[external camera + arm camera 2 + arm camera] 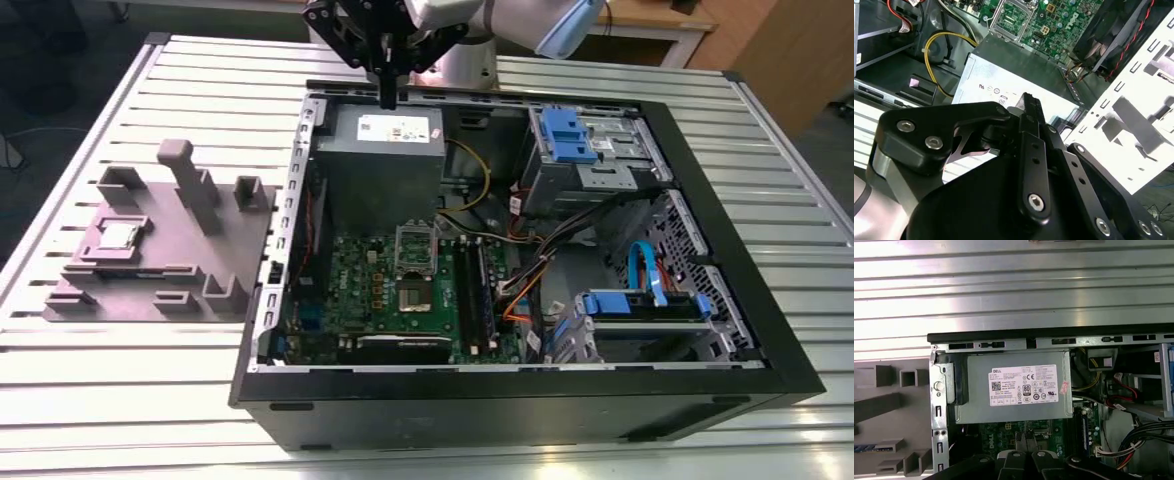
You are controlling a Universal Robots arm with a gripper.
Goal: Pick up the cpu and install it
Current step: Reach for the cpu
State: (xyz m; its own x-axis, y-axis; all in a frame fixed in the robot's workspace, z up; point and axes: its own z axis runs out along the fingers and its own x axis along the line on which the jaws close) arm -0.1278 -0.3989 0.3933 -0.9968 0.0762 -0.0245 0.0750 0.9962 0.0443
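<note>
Hovering above the grey box (380,170) with gripper (388,95) pressed together, empty; spotting cpu (120,235) well apart at eight o'clock in the exterior view

The cpu (118,236) is a small flat square chip with a silvery-grey metal top and a paler rim. In the exterior view it lies flat, metal side up, in a shallow square recess on a mauve-grey holder (200,262), with nothing touching it from above. The holder sits on the slatted bench (134,400), to the exterior view's left of the open computer case (534,400), so the chip is well apart from the green board (374,290) inside the case.
</note>
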